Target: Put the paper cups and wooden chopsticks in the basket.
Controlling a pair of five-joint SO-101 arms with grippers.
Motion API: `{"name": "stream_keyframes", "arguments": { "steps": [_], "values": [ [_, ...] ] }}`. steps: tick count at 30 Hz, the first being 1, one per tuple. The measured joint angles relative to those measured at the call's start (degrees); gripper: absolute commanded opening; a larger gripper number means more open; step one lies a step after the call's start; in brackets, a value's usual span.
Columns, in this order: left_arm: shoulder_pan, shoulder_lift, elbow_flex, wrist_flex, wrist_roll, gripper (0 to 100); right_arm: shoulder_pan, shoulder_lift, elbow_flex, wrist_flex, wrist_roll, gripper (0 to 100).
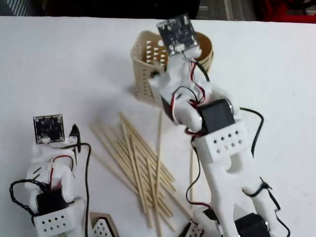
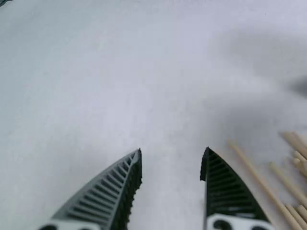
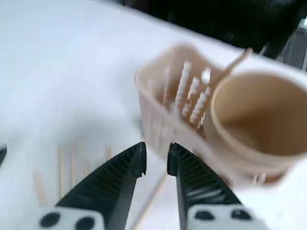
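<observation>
Hovering just beside the basket (image 1: 145, 74), which already holds a paper cup (image 3: 254, 115), the right gripper (image 3: 156, 146) sits narrowly parted and empty; left gripper (image 2: 172, 151) gapes near the wooden chopsticks (image 1: 140, 168) strewn on the surface (image 1: 59, 64); next, probably pinching one.

no words, numbers, labels or signs can be read in any view. a small dark board (image 1: 48, 127) is seen on one arm and a second board (image 1: 178, 30) on the other arm, but nothing on them can be made out.
</observation>
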Motion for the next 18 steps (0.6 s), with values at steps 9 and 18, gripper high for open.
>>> {"name": "stream_keyframes", "arguments": {
  "steps": [9, 18],
  "values": [
    [0.0, 0.0, 0.0, 0.0, 0.0, 21, 7.6, -0.3, 12.0, 12.7, 0.1, 8.7],
    [0.0, 0.0, 0.0, 0.0, 0.0, 21, 11.9, -0.3, 31.8, -0.4, -3.8, 8.7]
  ]
}}
